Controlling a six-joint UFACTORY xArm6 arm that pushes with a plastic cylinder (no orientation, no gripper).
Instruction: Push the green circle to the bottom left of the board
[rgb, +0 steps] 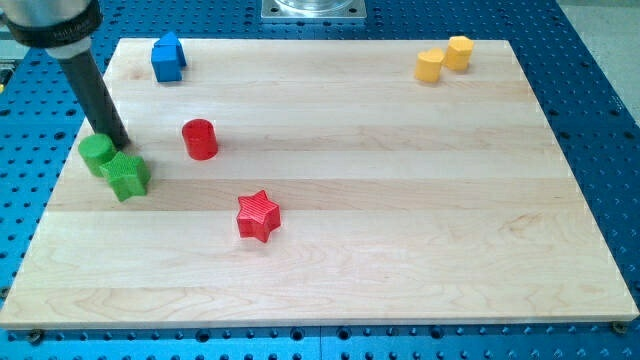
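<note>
The green circle (96, 154) sits near the board's left edge, at mid height. A green star (129, 174) touches it on its lower right. My tip (119, 145) stands right behind both, at the circle's upper right edge, touching or nearly touching it. The dark rod slants up to the view's top left corner.
A red cylinder (200, 138) stands right of my tip. A red star (259, 216) lies near the board's middle. A blue block (168, 57) is at the top left. Two yellow blocks (443, 58) sit at the top right. The wooden board (400, 200) rests on a blue perforated table.
</note>
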